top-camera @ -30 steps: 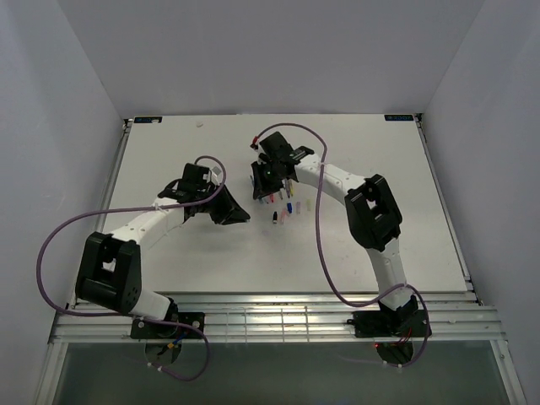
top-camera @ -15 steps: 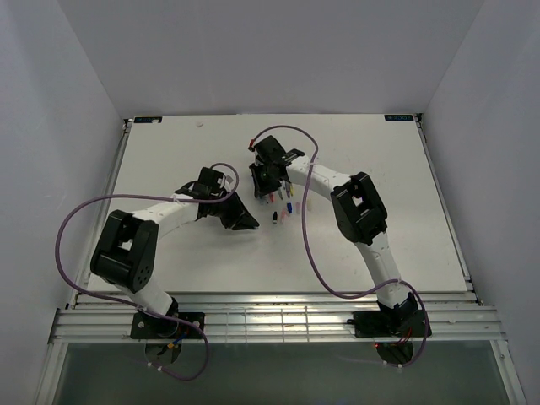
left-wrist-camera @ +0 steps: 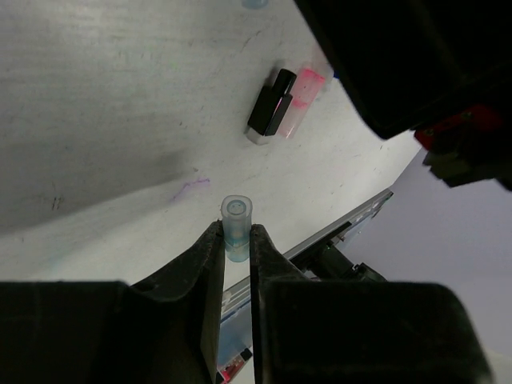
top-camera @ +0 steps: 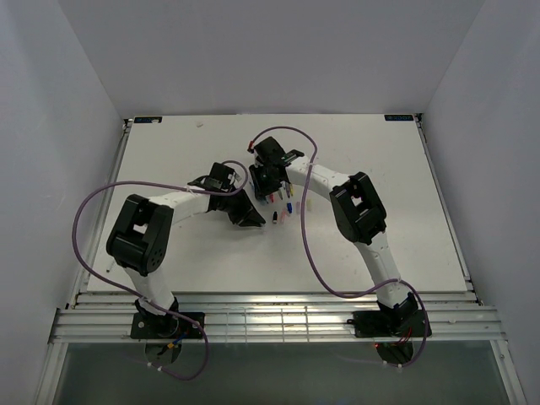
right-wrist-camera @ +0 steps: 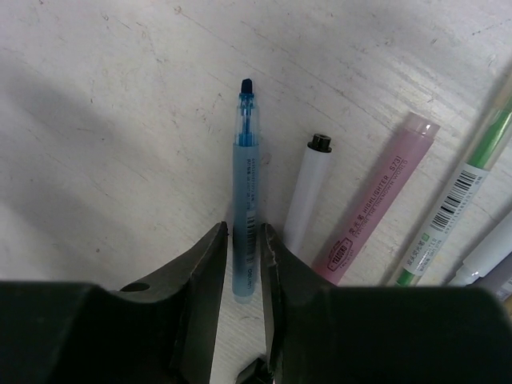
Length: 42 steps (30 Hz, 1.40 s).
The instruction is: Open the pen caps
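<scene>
Where the left gripper (left-wrist-camera: 236, 240) closes, its jaws clamp a pale blue pen cap (left-wrist-camera: 236, 214) above the table (left-wrist-camera: 96, 96). Beyond it, at 1 o'clock, a black cap (left-wrist-camera: 270, 112) and a pink cap (left-wrist-camera: 304, 100) lie touching. The right gripper (right-wrist-camera: 246, 240) straddles an uncapped blue pen (right-wrist-camera: 247, 160) lying on the table, tip at 12 o'clock; whether the jaws pinch it cannot be told. At 3 o'clock lie a white pen (right-wrist-camera: 308, 192), a pink highlighter (right-wrist-camera: 380, 200) and a green pen (right-wrist-camera: 472, 168).

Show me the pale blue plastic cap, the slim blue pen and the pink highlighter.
pale blue cap (left-wrist-camera: 237, 228): left wrist view, side wall.
slim blue pen (right-wrist-camera: 246, 200): right wrist view, mid barrel.
pink highlighter (right-wrist-camera: 375, 200): right wrist view, mid barrel.
</scene>
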### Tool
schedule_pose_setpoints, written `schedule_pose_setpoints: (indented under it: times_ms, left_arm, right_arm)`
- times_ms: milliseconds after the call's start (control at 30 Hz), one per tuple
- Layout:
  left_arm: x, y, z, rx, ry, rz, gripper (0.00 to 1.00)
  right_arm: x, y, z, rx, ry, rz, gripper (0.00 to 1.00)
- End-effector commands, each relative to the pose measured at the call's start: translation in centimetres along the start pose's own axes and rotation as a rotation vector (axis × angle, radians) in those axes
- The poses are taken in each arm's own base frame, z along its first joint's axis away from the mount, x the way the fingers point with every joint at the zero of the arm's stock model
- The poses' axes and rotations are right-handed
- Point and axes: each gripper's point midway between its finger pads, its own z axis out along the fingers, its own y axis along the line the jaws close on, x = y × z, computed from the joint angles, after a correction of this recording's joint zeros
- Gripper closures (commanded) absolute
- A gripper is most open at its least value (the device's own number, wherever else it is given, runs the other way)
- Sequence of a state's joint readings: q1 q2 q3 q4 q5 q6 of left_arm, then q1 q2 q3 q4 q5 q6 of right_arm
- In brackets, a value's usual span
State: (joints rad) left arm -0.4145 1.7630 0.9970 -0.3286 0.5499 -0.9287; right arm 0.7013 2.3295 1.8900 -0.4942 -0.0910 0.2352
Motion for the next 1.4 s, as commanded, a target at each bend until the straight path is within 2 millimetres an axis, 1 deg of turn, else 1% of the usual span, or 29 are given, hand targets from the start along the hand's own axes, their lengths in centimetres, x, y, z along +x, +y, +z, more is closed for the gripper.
schedule_pose_setpoints:
  times_ms: [0,167,333,467,567,733,833,867,933,967,1033,1067,1100,1133,1167,1200,1233,1267,1300,1333,1367]
  left_arm:
    - [-1.1,-1.3,0.1,0.01,-0.02,0.034,0.75]
    - [-2.0,-1.3,0.9,-0.01,-0.015,0.051,0.73]
    - [-2.0,-0.6,1.3,-0.038,-0.002,0.06,0.69]
    - [-1.9,-0.4,1.5,-0.041,0.006,0.07,0.67]
    - [-1.8,-0.4,1.8,-0.032,0.024,0.083,0.65]
    - [-1.9,-0.8,1.5,-0.017,0.016,0.11,0.6]
    - [-1.9,-1.4,0.5,-0.007,-0.013,0.139,0.59]
    - [-2.0,-2.0,-0.3,0.007,-0.036,0.159,0.59]
    - [-2.1,-2.4,-1.4,0.001,-0.074,0.177,0.58]
    - [-2.1,-3.3,-2.7,0.017,-0.108,0.199,0.58]
    - [-2.3,-3.5,-4.2,-0.003,-0.165,0.22,0.57]
    - [-2.6,-3.8,-5.1,-0.005,-0.197,0.232,0.57]
    - [-2.8,-4.0,-6.9,-0.025,-0.256,0.252,0.56]
    - [-3.0,-4.1,-7.8,-0.035,-0.286,0.262,0.55]
    - [-2.9,-3.3,-8.6,-0.068,-0.296,0.256,0.55]
    - [-3.2,-3.2,-10.2,-0.077,-0.337,0.255,0.54]
    - [-3.8,-2.3,-11.1,-0.122,-0.374,0.256,0.53]
    - [-3.3,-0.6,-11.9,-0.187,-0.361,0.227,0.53]
    - [-4.1,0.5,-13.6,-0.224,-0.4,0.197,0.52]
    - [-4.8,1.9,-14.9,-0.292,-0.443,0.188,0.52]
    - [-4.5,3.7,-16.1,-0.359,-0.44,0.172,0.52]
  right_arm:
    - [1.9,-0.4,0.8,-0.002,0.057,-0.002,0.7]
    - [2.3,-0.2,0.6,-0.018,0.071,0.011,0.69]
    - [2.8,0.1,0.4,-0.037,0.08,0.014,0.68]
    - [2.7,1.1,0.0,-0.103,0.078,0.013,0.63]
    - [2.6,1.2,-0.3,-0.114,0.075,0.017,0.6]
    - [2.5,1.4,-0.8,-0.136,0.073,0.02,0.59]
    - [1.6,1.9,-1.7,-0.155,0.044,0.0,0.59]
    - [1.0,2.2,-2.3,-0.165,0.024,-0.007,0.59]
    - [0.1,2.3,-3.1,-0.171,0.0,-0.011,0.58]
    - [-0.6,2.6,-3.9,-0.178,-0.02,-0.014,0.58]
    - [-1.6,2.7,-4.9,-0.18,-0.051,-0.02,0.56]
    - [-2.5,3.2,-6.1,-0.192,-0.078,-0.028,0.54]
    - [-3.2,3.4,-7.0,-0.198,-0.105,-0.034,0.5]
    - [-3.5,3.6,-7.4,-0.2,-0.115,-0.036,0.5]
    - [-4.1,3.8,-7.9,-0.202,-0.128,-0.037,0.48]
    - [-4.4,3.8,-8.3,-0.199,-0.135,-0.035,0.47]
    - [-4.8,3.9,-8.8,-0.197,-0.146,-0.036,0.46]
    - [-5.0,3.8,-9.3,-0.185,-0.148,-0.038,0.45]
    - [-5.1,3.7,-9.6,-0.174,-0.148,-0.036,0.44]
    - [-5.3,3.5,-10.3,-0.149,-0.156,-0.035,0.43]
    - [-4.7,3.1,-10.6,-0.132,-0.131,-0.021,0.42]
